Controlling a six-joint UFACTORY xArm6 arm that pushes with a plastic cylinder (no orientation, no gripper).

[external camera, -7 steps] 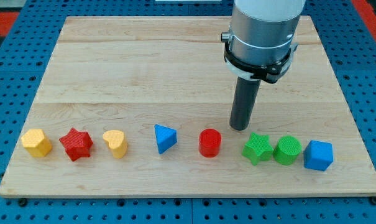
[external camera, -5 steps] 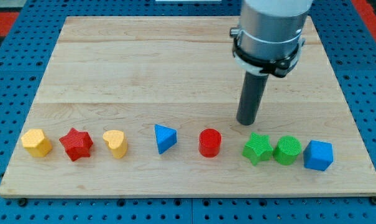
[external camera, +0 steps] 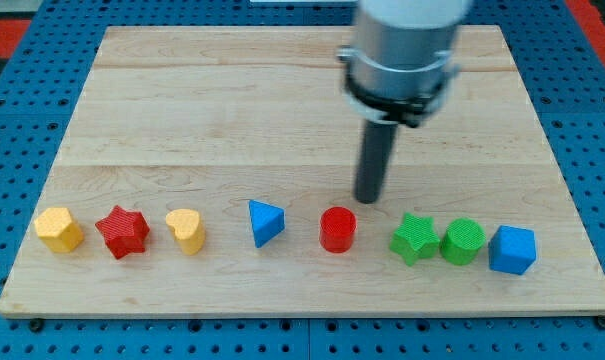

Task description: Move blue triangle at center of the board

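The blue triangle (external camera: 265,222) lies in the row of blocks along the view's bottom, left of the middle. My tip (external camera: 368,199) rests on the wooden board (external camera: 232,110) just above and to the right of the red cylinder (external camera: 337,229). The tip is about a hundred pixels to the right of the blue triangle and touches no block.
The row holds, from the view's left: a yellow hexagon (external camera: 59,228), a red star (external camera: 122,231), a yellow heart (external camera: 186,230), then right of the red cylinder a green star (external camera: 414,237), a green cylinder (external camera: 462,241) and a blue cube (external camera: 511,249).
My tip has moved to the view's left, from above the green star to just above the red cylinder's right side. No block has moved.
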